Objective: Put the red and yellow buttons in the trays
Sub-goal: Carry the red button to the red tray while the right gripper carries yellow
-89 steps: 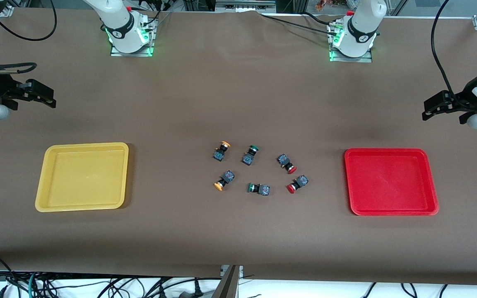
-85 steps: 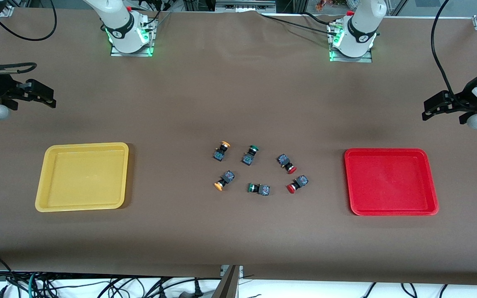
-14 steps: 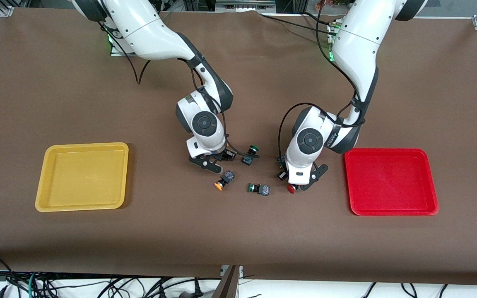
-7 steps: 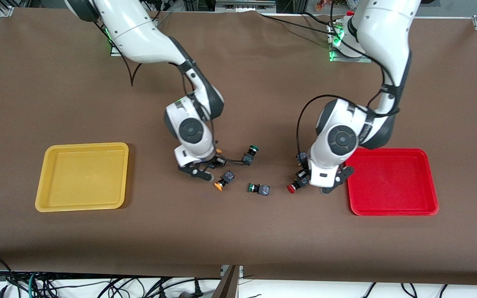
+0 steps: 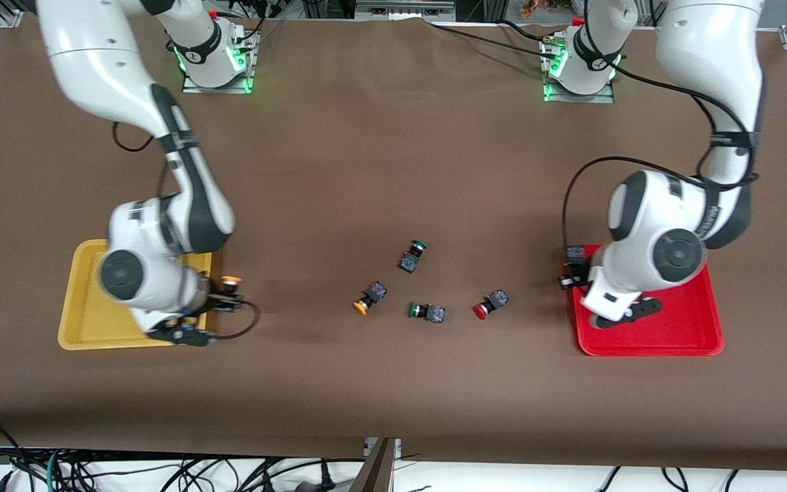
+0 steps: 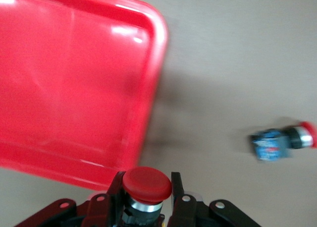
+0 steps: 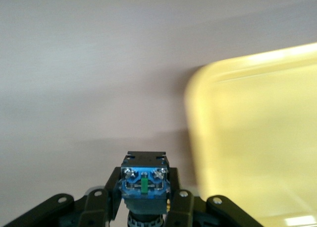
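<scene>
the left claw (image 6: 146,199) is clamped on a red button (image 6: 146,187), its two fingers (image 6: 176,192) pressed against the button's sides with the round red cap facing the wrist camera. in the front view this claw (image 5: 574,270) hangs over the edge of the red tray (image 5: 701,335) that faces the middle of the table, and the button's dark body (image 5: 576,254) shows just beside the wrist. the left wrist view shows the tray's rounded corner (image 6: 148,63) under the claw and bare brown table (image 6: 237,63) beside it.

the right claw (image 7: 143,199) is clamped on a yellow button (image 7: 143,182), held with its dark body and blue underside facing the camera, so the cap is hidden there. in the front view the orange-yellow cap (image 5: 231,280) shows at this claw (image 5: 219,301), which hangs over the edge of the yellow tray (image 5: 83,321) that faces the middle of the table. the right wrist view shows the tray's rounded corner (image 7: 208,88) beside the held button.

four buttons lie on the table between the trays. a second yellow button (image 5: 369,298) lies on its side toward the right arm's end of the group. a second red button (image 5: 490,304) lies toward the left arm's end, and it also shows in the left wrist view (image 6: 282,141). between them lies a green button (image 5: 426,312), with another green button (image 5: 412,255) farther from the front camera.
</scene>
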Robot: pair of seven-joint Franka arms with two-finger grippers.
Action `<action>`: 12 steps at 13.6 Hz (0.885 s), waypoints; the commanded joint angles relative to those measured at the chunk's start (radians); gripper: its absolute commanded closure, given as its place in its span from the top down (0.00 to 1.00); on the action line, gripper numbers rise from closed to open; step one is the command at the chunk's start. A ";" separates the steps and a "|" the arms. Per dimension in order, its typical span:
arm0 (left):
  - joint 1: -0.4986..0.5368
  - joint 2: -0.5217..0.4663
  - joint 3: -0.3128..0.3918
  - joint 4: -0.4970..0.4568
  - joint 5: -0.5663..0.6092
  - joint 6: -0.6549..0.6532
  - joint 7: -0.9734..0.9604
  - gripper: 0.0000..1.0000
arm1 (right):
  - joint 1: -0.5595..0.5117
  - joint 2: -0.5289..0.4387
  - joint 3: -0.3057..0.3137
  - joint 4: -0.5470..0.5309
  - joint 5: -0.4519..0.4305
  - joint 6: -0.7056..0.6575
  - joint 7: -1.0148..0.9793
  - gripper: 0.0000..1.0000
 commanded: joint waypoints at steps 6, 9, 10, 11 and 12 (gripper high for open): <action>0.160 0.004 -0.011 -0.263 0.054 0.375 0.365 0.00 | -0.265 0.021 -0.012 -0.019 -0.039 -0.018 -0.275 0.03; 0.171 0.058 -0.011 -0.265 0.054 0.458 0.414 0.00 | -0.285 0.039 -0.014 -0.025 -0.036 -0.001 -0.274 0.03; 0.179 0.061 -0.013 -0.263 0.054 0.468 0.440 0.00 | -0.288 0.044 -0.014 -0.033 -0.036 0.008 -0.274 0.03; 0.183 0.061 -0.013 -0.260 0.054 0.468 0.452 0.00 | -0.299 0.048 -0.017 -0.040 -0.038 0.026 -0.277 0.03; 0.183 0.061 -0.013 -0.259 0.054 0.468 0.452 0.30 | -0.308 0.055 -0.017 -0.048 -0.038 0.045 -0.283 0.03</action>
